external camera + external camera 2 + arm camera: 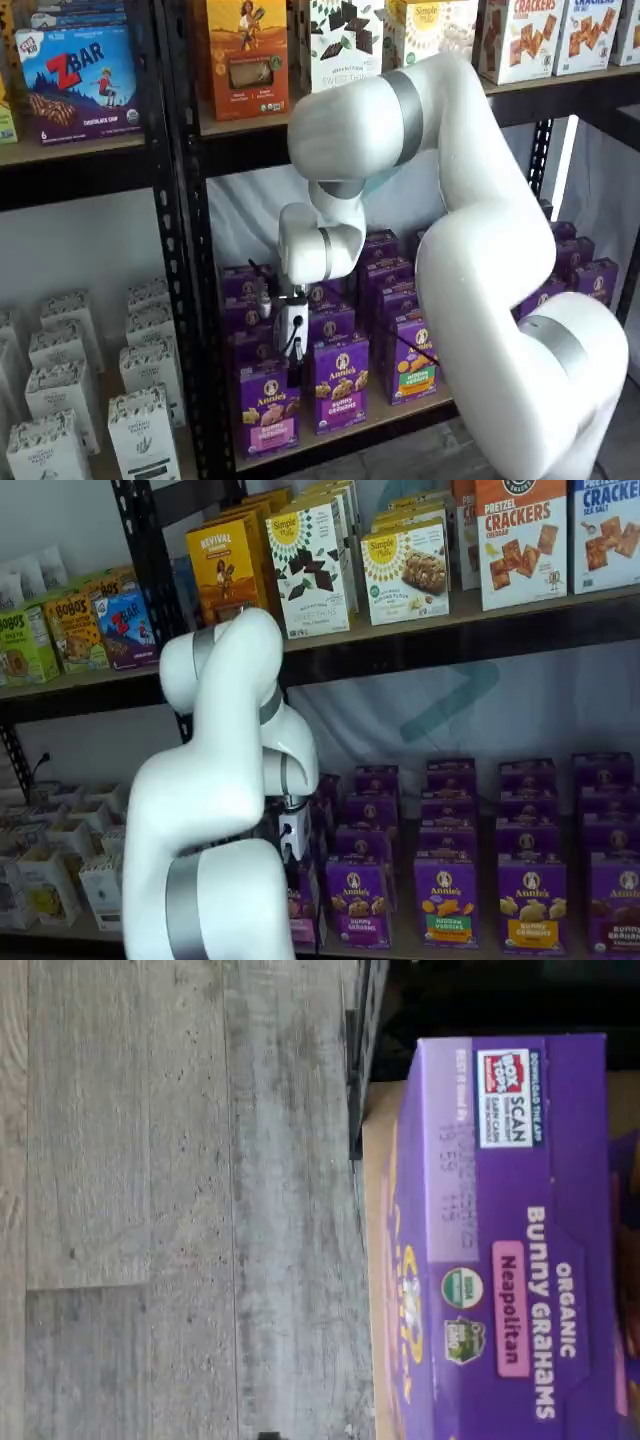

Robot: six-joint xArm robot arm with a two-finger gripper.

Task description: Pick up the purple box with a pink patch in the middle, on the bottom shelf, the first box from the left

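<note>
1. Grey plank floor (180,1200) fills the wrist view, with the purple box (266,402) right at the front edge of the bottom shelf (400,412), so it's easy to reach.
2. Gripper (293,352) is down beside that box; jaws likely spread, fingers hard to see.
3. Behind it, more purple boxes (385,275) line up in rows.

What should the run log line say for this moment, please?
phase: approach | claw: beside target, fingers hidden | target: purple Annie's Bunny Grahams box, upright on bottom shelf | held: nothing visible
</note>
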